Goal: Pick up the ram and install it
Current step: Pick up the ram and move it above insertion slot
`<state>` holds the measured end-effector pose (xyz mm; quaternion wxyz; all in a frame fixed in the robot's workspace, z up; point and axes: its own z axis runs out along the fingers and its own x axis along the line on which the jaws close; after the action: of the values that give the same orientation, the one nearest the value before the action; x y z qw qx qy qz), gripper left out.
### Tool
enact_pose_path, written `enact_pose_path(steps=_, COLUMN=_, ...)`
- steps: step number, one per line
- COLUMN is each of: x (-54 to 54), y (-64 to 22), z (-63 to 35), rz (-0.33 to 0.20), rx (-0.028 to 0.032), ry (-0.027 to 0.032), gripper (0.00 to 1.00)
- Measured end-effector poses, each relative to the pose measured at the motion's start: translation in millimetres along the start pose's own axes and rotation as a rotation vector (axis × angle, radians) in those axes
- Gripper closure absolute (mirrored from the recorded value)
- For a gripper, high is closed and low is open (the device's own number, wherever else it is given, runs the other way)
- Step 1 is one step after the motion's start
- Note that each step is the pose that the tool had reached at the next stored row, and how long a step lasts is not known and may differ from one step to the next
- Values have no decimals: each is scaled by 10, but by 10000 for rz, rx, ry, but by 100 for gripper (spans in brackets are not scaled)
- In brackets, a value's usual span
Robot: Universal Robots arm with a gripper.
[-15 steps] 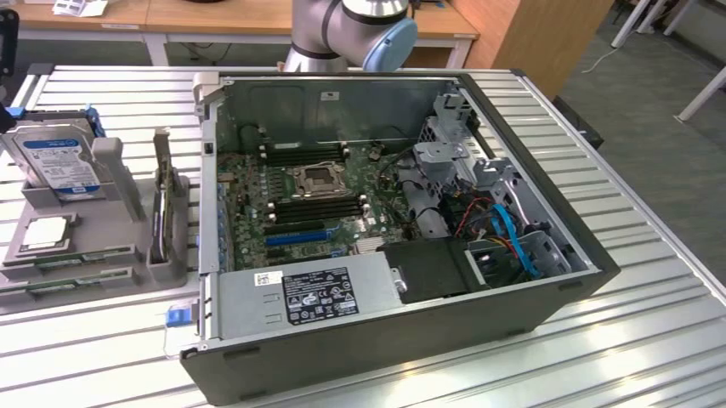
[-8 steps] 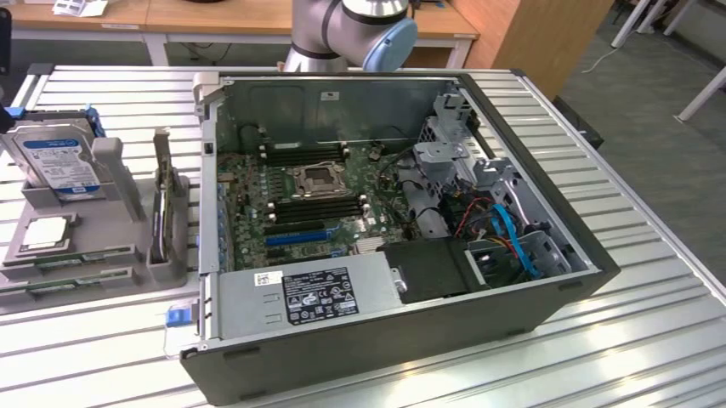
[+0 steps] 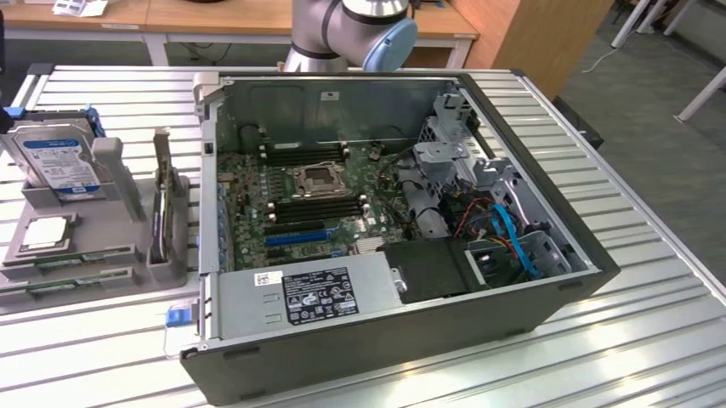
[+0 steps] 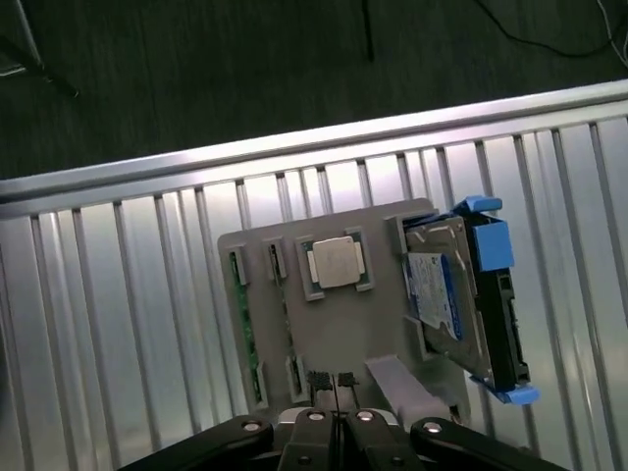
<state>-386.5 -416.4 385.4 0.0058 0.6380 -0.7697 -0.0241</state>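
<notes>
The ram (image 4: 247,334) is a long, thin green board stick lying on edge in the outermost slot of a grey holder tray (image 4: 343,334), on the side away from the hard drive (image 4: 442,289). In the exterior view the ram (image 3: 63,283) sits at the tray's near edge, at the exterior view's left of the open computer case (image 3: 397,340). The claw (image 4: 331,378) hangs above the tray with its fingers pressed together and nothing between them; it is apart from the ram. The hard drive stands on edge in a blue bracket (image 4: 496,294) and carries a blue-and-white label with print too small to read. The power supply (image 3: 306,293) in the case bears a black-and-white label, likewise unreadable. A square silver processor (image 4: 337,263) rests in a tray recess between the ram slots and the drive. A dark expansion card (image 3: 170,204) stands upright in the tray beside the case. The motherboard (image 3: 306,183) lies exposed inside. All rests on a slatted metal desk (image 3: 635,340).
</notes>
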Motion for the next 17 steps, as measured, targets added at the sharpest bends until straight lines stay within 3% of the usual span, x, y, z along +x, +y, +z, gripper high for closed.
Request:
enact_pose_path(steps=11, x=1, y=3, z=3, rz=-1590, rx=-27, ry=116, gripper=90)
enact_pose_path(steps=17, x=1, y=3, z=4, rz=-1665, rx=-28, ry=121, gripper=90)
